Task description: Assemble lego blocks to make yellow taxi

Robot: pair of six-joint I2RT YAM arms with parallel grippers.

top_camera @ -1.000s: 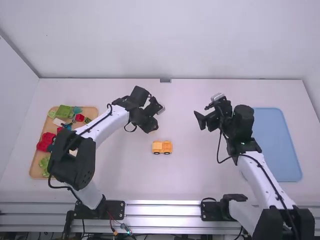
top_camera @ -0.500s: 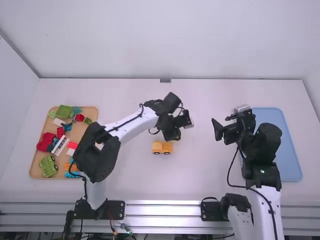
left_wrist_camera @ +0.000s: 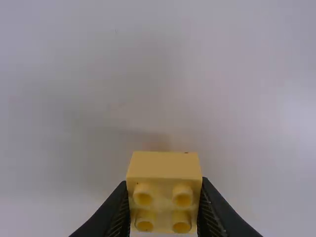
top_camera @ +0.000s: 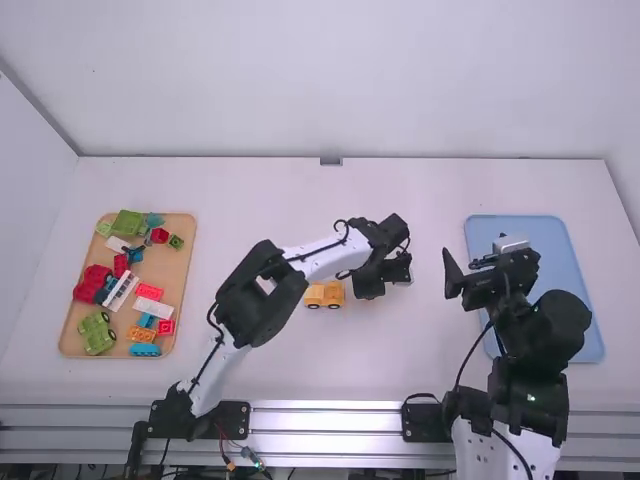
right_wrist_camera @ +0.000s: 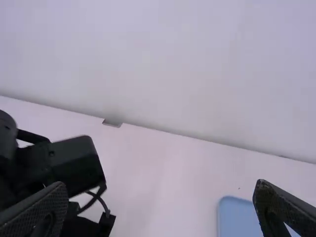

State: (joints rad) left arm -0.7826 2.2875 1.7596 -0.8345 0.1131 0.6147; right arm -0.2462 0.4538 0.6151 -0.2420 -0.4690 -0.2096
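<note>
Left claw (left_wrist_camera: 164, 193) grasping yellow block (left_wrist_camera: 164, 165) near taxi base (top_camera: 324, 295). Likely add-block step; next: align over base, lower, press. Right claw (right_wrist_camera: 162, 195) spread, empty.

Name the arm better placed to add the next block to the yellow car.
Left, I'd judge: the left gripper holds a yellow block near the yellow car; the right gripper is open and empty, by the blue tray.

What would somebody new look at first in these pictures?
Probably the jumble of bright blocks in the tan tray, far over on the left. Next might come the little yellow car near the middle. Close beside it, the left end effector pinches a yellow block between its two black fingers.
</note>
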